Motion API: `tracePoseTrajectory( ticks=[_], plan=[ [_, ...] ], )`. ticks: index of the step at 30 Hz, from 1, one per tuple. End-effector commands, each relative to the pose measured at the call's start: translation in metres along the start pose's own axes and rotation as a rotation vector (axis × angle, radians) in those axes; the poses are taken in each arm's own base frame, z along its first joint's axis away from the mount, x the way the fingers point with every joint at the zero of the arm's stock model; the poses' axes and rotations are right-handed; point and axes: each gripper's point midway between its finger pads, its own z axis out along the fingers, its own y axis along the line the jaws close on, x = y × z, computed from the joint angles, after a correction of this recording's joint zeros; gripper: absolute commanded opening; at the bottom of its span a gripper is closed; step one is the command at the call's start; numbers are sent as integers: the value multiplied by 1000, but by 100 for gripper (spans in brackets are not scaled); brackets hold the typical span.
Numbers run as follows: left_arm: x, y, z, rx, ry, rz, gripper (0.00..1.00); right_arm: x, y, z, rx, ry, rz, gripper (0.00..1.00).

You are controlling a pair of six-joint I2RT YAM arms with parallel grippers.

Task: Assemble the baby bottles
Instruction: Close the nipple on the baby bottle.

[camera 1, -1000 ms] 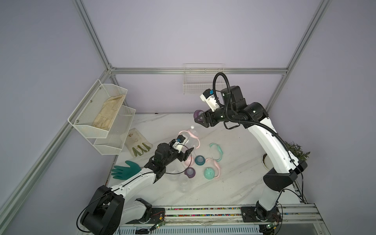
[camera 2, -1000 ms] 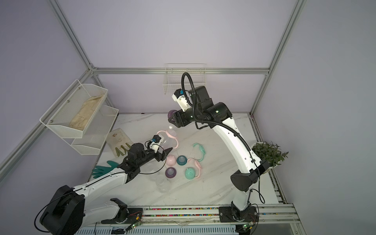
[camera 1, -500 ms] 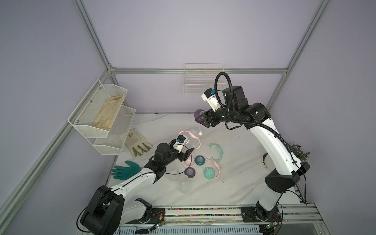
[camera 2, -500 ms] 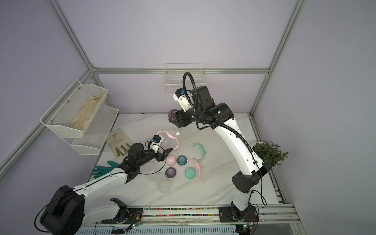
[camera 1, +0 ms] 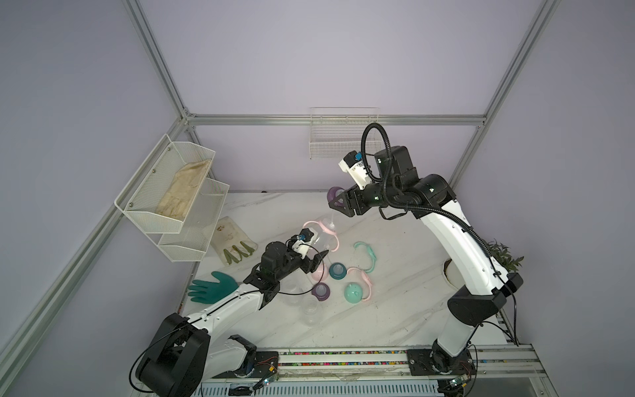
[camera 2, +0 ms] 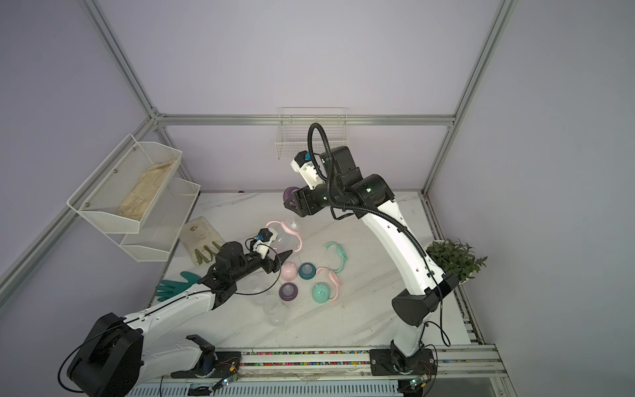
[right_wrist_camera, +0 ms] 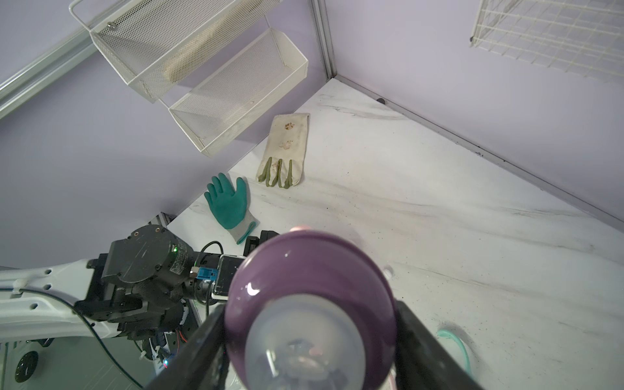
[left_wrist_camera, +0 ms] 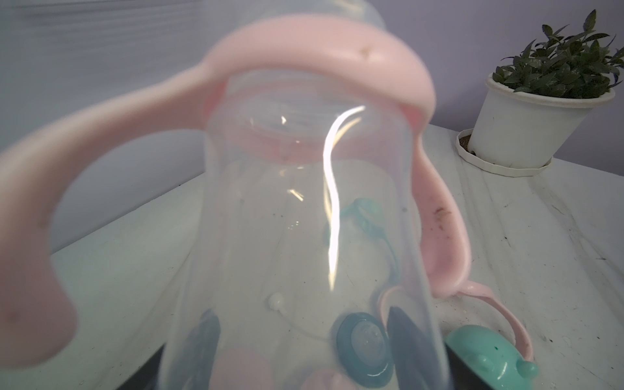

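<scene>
My left fingers (camera 2: 284,255) grasp the pink-handled clear bottle (left_wrist_camera: 304,236). My right fingers (right_wrist_camera: 418,341), above them, clamp a purple nipple collar (right_wrist_camera: 304,277).

Left claw (camera 1: 320,261) has the ringed bottle (camera 1: 321,240) over the middle of the table (camera 1: 395,309); right claw (camera 1: 338,203) has a collar (camera 1: 332,193) up above and behind it. On the table below them: cap (camera 1: 318,273) beside loose collar (camera 1: 337,270), second collar (camera 1: 321,291) in front, second cap (camera 1: 354,293) right of that, against a handle ring (camera 1: 368,282). Another ring (camera 1: 372,256) sits behind. Two bare bottles (camera 1: 311,311) front-left of the cluster. Rubber glove (camera 1: 213,287) far left, cloth glove (camera 1: 233,240) behind it under the wall rack (camera 1: 171,220). Rack's upper tier has a folded cloth (camera 1: 185,189) in it. Wire basket (camera 1: 343,134) on back wall. Potted plant (camera 1: 498,256) right edge.
</scene>
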Motion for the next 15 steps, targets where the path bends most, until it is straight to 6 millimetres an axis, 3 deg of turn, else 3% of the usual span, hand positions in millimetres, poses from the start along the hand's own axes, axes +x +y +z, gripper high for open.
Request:
tracePoseTrajectory(
  ticks=[1,7,15],
  plan=[
    [-45,5,1,-16,-124,52,0,-6,17,-11,-65,-37,-16,46],
    [-61,-6,-4,42,-198,85,0,16,26,4,-159,40,24,46],
    [-69,-25,-20,111,-310,190,0,37,39,0,-263,115,85,44]
  ],
)
